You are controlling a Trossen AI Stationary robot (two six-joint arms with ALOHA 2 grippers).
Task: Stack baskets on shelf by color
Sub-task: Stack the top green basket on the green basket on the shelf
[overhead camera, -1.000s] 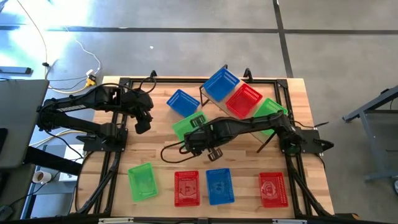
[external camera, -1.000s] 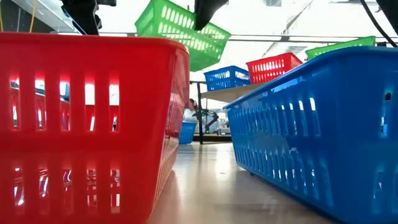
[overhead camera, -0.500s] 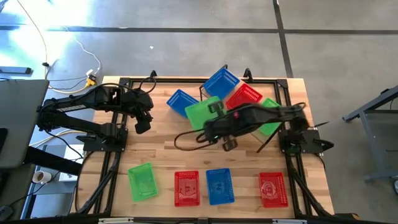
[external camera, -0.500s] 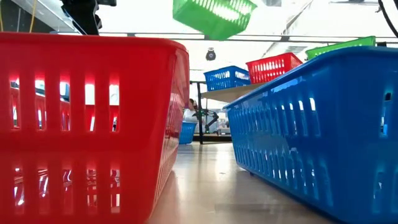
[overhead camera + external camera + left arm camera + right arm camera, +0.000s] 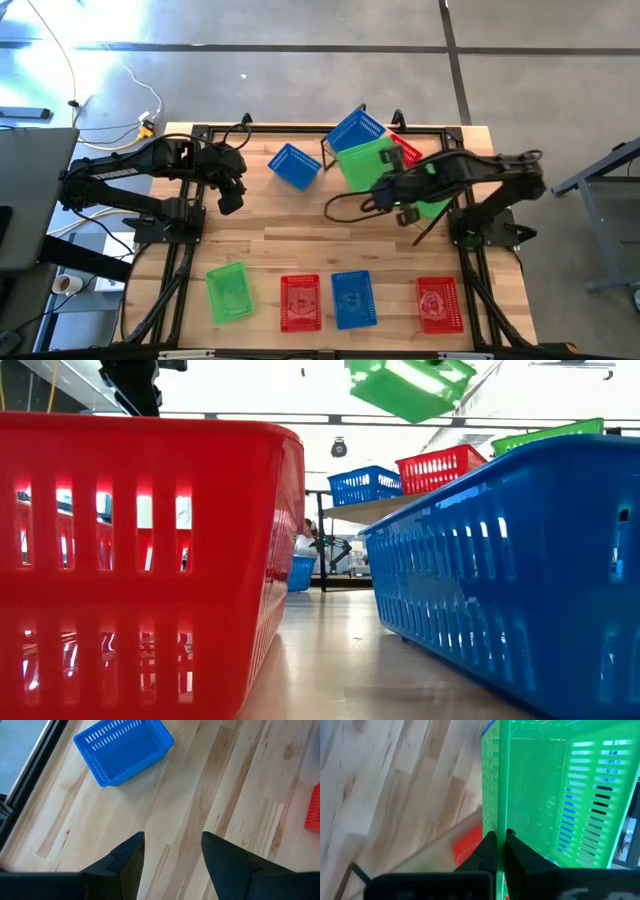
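My right gripper (image 5: 395,197) is shut on a green basket (image 5: 362,162), which hangs in the air over the shelf's (image 5: 385,508) left part, high in the low view (image 5: 410,385). On the shelf stand a blue basket (image 5: 365,485), a red one (image 5: 437,468) and a green one (image 5: 548,437). Another blue basket (image 5: 293,165) rests on the tabletop in front of my left gripper (image 5: 172,840), which hangs open and still over bare wood at the left (image 5: 228,195). My right gripper pinches one wall of the green basket at its rim (image 5: 498,822), one finger (image 5: 517,852) inside the basket and one (image 5: 487,851) outside. The fingers slant down from the table's right. The basket is lifted clear and tilted.
Along the near edge a green basket (image 5: 228,290), a red one (image 5: 300,301), a blue one (image 5: 352,298) and another red one (image 5: 438,303) rest in a row. Black frame rails run round the tabletop. Bare wood lies between that row and the shelf.
My right gripper, still shut on the green basket, has risen and swung from the table's middle toward the far right, carrying the basket up over the shelf's baskets. The basket has tipped and turned on the way.
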